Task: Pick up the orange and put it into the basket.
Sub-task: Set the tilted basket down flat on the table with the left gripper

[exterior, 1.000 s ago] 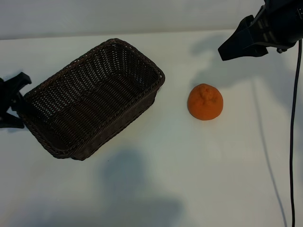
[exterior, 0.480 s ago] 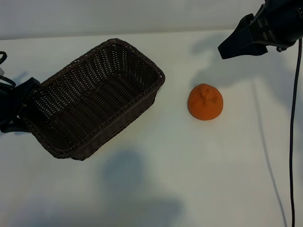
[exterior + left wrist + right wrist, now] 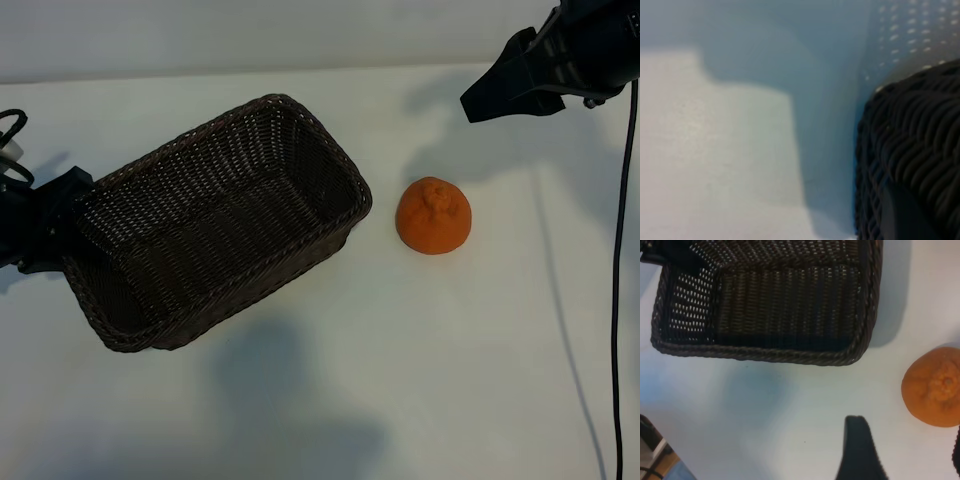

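**Desk:** Where is the orange placed in the exterior view?

**Photographer:** The orange [image 3: 433, 215] is seen lying on the white worktop [image 3: 450, 350], stem dimple turned upward, at roughly 3 o'clock from the basket [image 3: 283, 99]. It is set just beside the basket's near corner but apart from it, and it is touched by nothing. The basket itself is laid slantwise across the worktop and nothing is seen inside it.

**Desk:** And the two arms?

**Photographer:** The right gripper [image 3: 500, 92] is held in the air at about 1 o'clock from the orange, well clear of it. In the right wrist view its fingers [image 3: 858, 450] are shown spread, with only bare worktop between them and the orange off to one side. A dark cable [image 3: 618, 300] is hung down along the frame edge below that arm.

**Desk:** The left side?

**Photographer:** The left gripper [image 3: 45, 225] is pressed up against the basket's short end, at 9 o'clock from the basket. In the left wrist view dark wicker is seen at the right, very close, beside the pale worktop. Whether its fingers are clamped on the rim or merely set around it cannot be told.
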Tool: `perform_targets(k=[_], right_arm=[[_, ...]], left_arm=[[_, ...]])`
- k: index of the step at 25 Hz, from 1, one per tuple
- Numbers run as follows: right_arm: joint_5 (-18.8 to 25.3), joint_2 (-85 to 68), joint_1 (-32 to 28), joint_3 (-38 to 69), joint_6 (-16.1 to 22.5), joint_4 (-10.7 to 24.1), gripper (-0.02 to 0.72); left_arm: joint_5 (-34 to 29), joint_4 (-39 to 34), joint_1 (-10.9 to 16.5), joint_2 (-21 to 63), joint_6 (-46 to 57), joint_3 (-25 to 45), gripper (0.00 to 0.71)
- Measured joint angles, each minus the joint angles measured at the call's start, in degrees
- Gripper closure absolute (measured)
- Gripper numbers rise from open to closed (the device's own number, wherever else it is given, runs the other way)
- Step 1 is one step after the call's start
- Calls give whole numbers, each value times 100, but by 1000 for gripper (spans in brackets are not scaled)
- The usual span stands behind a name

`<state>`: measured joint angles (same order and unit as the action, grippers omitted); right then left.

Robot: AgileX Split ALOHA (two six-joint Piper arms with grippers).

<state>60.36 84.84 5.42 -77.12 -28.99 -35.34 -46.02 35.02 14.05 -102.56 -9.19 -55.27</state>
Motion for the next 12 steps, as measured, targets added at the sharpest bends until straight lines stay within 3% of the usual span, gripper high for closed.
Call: perform_targets(k=[12], right_arm=[[-19, 0, 0, 0, 0, 0, 259]], left_arm=[[-1145, 36, 0, 143, -80, -818, 532]])
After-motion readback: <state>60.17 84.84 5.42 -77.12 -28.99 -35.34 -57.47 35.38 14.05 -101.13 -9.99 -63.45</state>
